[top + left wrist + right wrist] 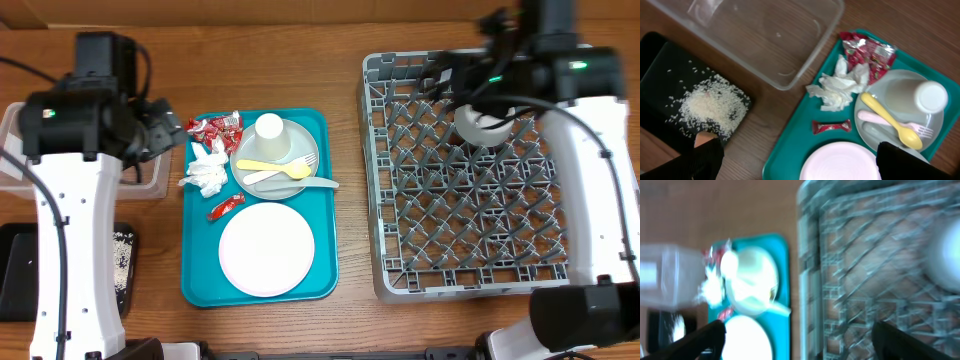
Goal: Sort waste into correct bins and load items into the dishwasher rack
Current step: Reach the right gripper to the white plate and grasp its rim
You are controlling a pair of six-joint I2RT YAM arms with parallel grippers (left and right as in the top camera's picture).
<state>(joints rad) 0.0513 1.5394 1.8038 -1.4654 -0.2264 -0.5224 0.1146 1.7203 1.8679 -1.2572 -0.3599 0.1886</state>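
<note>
Both grippers are spread wide and hold nothing. The left gripper [800,160] hangs between the clear tub [765,35] and the teal tray [300,130], the right gripper [800,340] over the rack [400,270], where a bowl [480,128] sits at the far side. The tray carries a pink plate [266,250], a grey plate [300,150] with cup [269,133] and cutlery [270,167], a napkin [208,172] and red wrappers [215,126]. Rice [710,105] lies in the black tray [665,60].

Tally by kind.
Plates 2: pink plate [266,250], grey plate [306,148]; cup [270,130] 1; bowl [480,125] 1; cutlery [888,120] 3; napkin [208,172] 1; red wrappers [215,127] 3 or more; bins 2: clear tub [765,35], black tray [660,65]; rack [372,180] 1.
</note>
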